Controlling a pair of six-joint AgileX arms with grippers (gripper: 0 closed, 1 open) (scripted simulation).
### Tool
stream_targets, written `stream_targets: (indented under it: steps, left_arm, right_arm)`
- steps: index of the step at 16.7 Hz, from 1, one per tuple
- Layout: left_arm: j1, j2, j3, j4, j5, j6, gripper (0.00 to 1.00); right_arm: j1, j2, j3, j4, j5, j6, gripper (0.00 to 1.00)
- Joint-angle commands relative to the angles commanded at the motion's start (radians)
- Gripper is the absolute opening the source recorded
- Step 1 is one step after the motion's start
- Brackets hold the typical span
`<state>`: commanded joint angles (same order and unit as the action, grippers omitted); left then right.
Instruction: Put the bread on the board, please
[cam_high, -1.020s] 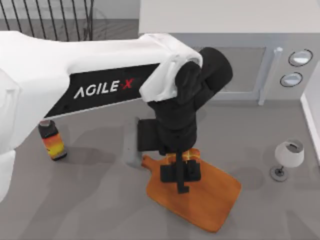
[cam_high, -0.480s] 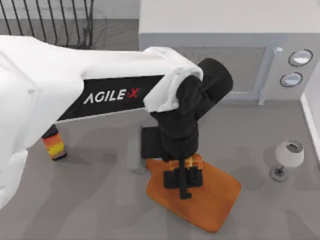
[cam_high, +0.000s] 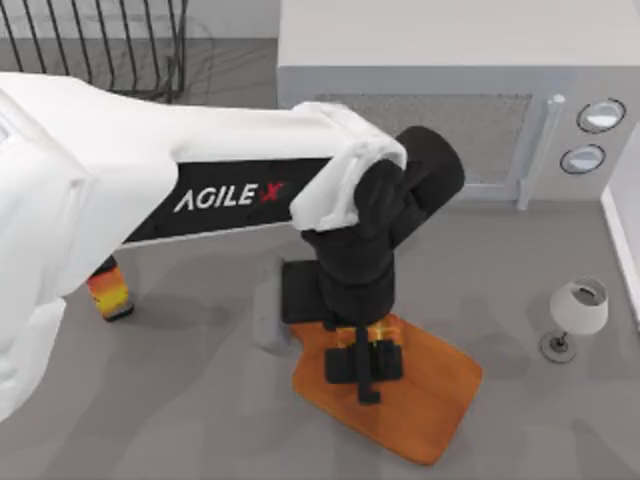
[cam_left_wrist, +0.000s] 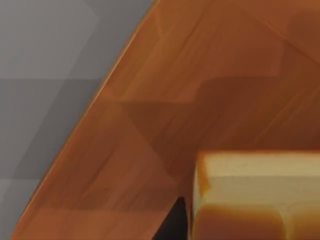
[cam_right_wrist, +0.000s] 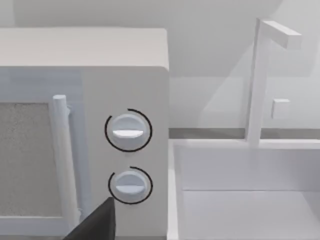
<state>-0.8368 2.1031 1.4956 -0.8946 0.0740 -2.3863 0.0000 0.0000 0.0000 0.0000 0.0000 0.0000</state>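
Fingers of the left gripper (cam_high: 365, 362) seem clamped on the bread (cam_high: 377, 331), low over the board (cam_high: 430, 395) near its handle end. Bread looks light and soft; gentle side pressure suits it.

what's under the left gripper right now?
The bread between the left gripper fingers, over the board. Whether bread touches board is hidden by the gripper.

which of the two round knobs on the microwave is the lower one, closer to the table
The lower knob sits nearer the table; the upper knob is the same-sized disc just above it, well below the microwave top edge.
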Motion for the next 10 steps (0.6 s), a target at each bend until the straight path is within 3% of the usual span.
stream_targets:
  steps: [10]
  left_arm:
    - [0.0, 0.0, 0.0, 0.0, 0.0, 0.0, 0.98]
  right_arm:
    - [0.0, 0.0, 0.0, 0.0, 0.0, 0.0, 1.0]
